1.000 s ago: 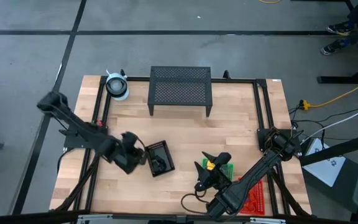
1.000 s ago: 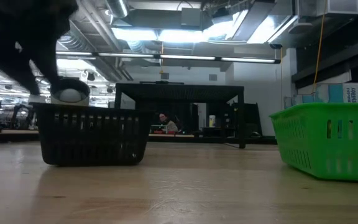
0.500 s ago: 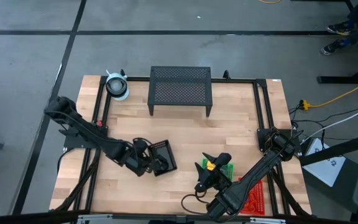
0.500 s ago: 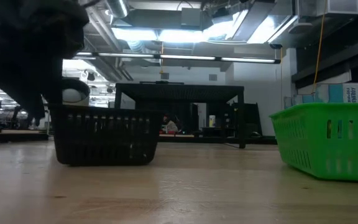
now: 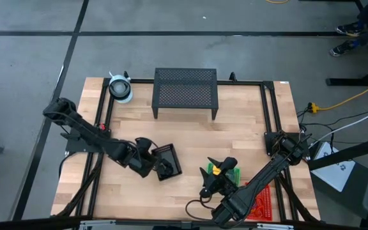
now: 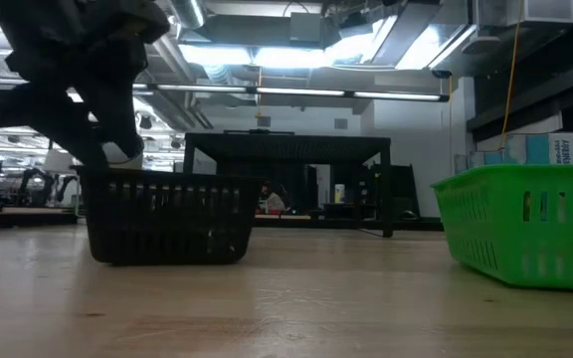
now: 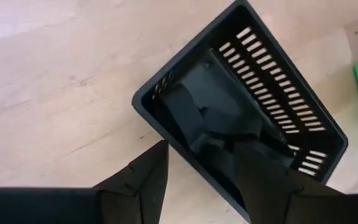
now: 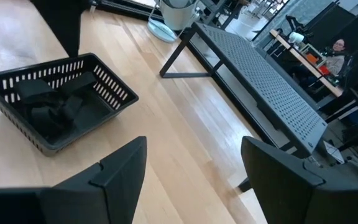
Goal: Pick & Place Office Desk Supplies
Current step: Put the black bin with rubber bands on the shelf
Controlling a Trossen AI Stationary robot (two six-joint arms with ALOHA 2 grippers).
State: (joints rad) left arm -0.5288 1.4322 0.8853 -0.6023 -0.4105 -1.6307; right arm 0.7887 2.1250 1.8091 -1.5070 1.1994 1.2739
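Observation:
A black slotted tray point(image 5: 170, 155) stands on the table left of centre, with small black bits point(image 7: 210, 112) in it. It also shows in the low view point(image 6: 167, 214) and the right wrist view point(image 8: 55, 106). My left gripper point(image 5: 152, 164) is open at the tray's left end. One finger point(image 7: 151, 171) is outside the end wall point(image 7: 166, 127) and the other point(image 7: 260, 171) is over the inside. My right gripper point(image 8: 194, 162) is open and empty over the green tray point(image 5: 235, 174), beside something yellow point(image 5: 216, 170). A red tray point(image 5: 266, 203) lies at the near right. My left gripper comes slanting down from the table's left, with the black tray's end wall point(image 7: 166, 127) between its open fingers. I cannot tell whether either finger touches the wall. The tray stands flat on the table.
A large black mesh stand on legs point(image 5: 185, 89) stands at the far middle. A whitish roll point(image 5: 120, 87) sits at the far left corner. The green tray point(image 6: 525, 224) stands tall at the right in the low view. Bare wood lies between the stand and the trays.
My left gripper has gone toward the table's right and down to the black tray's left end. The tray has slid a little toward the right edge along the table. Since then the gripper has risen slightly and the tray has stayed put.

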